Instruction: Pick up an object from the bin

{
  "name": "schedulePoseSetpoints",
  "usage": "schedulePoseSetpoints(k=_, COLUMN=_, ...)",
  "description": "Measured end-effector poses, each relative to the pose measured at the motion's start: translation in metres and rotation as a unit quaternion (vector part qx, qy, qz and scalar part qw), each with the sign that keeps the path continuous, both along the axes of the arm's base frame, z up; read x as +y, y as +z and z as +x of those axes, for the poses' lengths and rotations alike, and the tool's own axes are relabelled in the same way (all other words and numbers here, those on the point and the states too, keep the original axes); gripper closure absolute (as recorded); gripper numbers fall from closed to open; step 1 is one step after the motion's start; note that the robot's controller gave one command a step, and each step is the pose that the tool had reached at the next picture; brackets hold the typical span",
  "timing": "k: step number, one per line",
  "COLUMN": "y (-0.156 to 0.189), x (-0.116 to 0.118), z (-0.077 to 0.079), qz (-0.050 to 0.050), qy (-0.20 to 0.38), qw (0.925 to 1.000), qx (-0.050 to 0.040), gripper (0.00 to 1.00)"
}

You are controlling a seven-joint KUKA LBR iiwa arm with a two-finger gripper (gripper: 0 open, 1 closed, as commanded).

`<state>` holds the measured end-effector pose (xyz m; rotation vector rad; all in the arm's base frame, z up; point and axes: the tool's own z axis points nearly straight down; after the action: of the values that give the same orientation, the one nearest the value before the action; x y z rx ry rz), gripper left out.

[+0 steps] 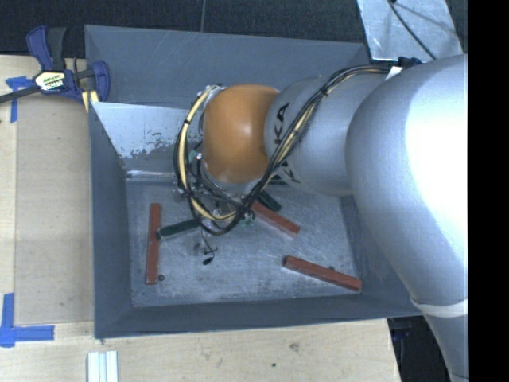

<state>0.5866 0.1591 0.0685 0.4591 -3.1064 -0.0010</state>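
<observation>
End effector [208,241], cannot tell how open, dark green stick [179,229] just beside it

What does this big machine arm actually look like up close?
The arm is built of fat, rounded silver-grey segments. A smooth orange dome caps its wrist, with black and yellowish cables looped around it. Black lettering marks the silver segment beside the dome.

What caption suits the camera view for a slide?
KUKA arm, orange wrist cover, by a dark green stick among three flat reddish-brown sticks in a grey metal bin.
</observation>
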Motion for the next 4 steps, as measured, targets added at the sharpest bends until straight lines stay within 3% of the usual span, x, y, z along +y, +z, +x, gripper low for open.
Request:
schedulePoseSetpoints(k=1, y=0.0, x=0.0, z=0.001, qz=0.0, qy=-0.001, qw=1.0, qx=-0.0007, gripper=0.0)
schedulePoseSetpoints(k=2, y=0.001, x=-0.001, z=0.001, qz=0.0, qy=-0.001, qw=1.0, qx=-0.0013, gripper=1.0)
schedulePoseSetpoints(k=4, y=0.025, x=0.0, z=0.004, qz=0.001, qy=-0.002, qw=1.0, qx=-0.004, gripper=1.0)
